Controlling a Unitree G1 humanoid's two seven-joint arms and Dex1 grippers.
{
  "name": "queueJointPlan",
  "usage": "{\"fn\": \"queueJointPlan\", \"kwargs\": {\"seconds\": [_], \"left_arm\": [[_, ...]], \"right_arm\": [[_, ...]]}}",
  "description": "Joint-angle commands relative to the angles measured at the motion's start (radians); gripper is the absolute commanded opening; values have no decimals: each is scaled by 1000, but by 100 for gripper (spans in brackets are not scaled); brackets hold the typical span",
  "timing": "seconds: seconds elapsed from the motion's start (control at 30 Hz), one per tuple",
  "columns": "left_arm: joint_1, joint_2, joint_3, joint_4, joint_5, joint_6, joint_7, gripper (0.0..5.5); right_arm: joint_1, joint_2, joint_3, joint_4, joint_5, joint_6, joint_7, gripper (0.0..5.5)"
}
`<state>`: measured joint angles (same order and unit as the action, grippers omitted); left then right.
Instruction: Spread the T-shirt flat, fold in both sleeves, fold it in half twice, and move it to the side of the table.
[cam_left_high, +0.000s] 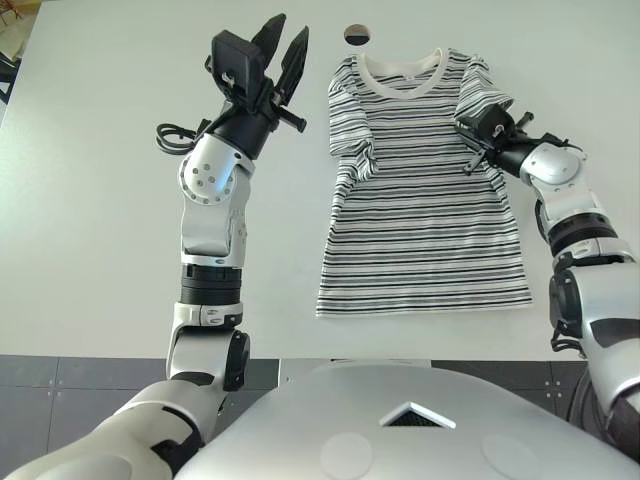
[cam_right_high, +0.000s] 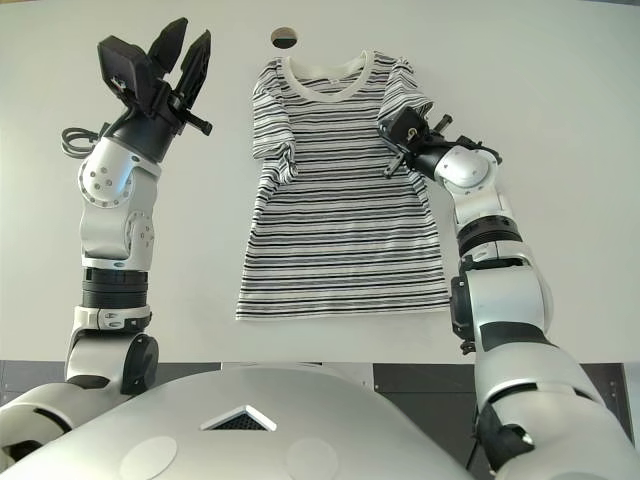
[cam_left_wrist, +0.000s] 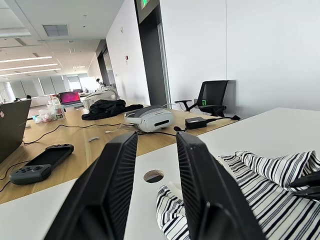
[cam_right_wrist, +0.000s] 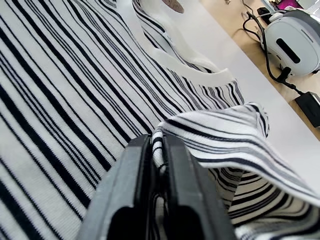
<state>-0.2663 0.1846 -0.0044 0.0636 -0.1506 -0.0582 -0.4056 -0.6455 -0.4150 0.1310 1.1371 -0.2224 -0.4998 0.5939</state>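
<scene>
Toward the far edge of the plain white tabletop (cam_left_high: 90, 230), a bit right of centre, the black-and-white striped cotton T-shirt (cam_left_high: 420, 220) lies flat, with a small round hole (cam_left_high: 356, 35) in the top just beside its collar. Left sleeve (cam_left_high: 350, 135) is folded in. The right gripper (cam_right_wrist: 156, 147) is opening its fingers, letting go of the right sleeve (cam_right_wrist: 225, 130) over the body. The left gripper (cam_left_high: 288, 35) hangs raised beside the shirt, fingers apart, gripping nothing.
</scene>
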Motion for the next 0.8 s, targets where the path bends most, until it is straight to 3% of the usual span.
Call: {"fn": "queueJointPlan", "kwargs": {"seconds": [0.03, 0.3, 0.37, 0.5, 0.63, 0.8], "left_arm": [[-6, 3, -4, 3, 5, -2, 1, 148], [-13, 2, -4, 11, 4, -4, 0, 148], [-15, 2, -4, 12, 4, -3, -1, 148], [-16, 3, -3, 14, 5, -4, 0, 148], [-20, -1, -5, 19, 5, -7, 0, 148], [-20, 1, -5, 16, 4, -6, -3, 148]], "right_arm": [[18, -15, -10, -58, 43, -37, 71, 90], [101, -19, -7, -221, 132, -49, 235, 90], [93, -12, -61, -249, 201, -43, 227, 90], [-64, -71, -272, -112, 351, -9, 46, 90], [-115, -178, -147, 82, 92, 55, -327, 90], [-91, -165, 0, 161, -92, 109, -444, 90]]}}
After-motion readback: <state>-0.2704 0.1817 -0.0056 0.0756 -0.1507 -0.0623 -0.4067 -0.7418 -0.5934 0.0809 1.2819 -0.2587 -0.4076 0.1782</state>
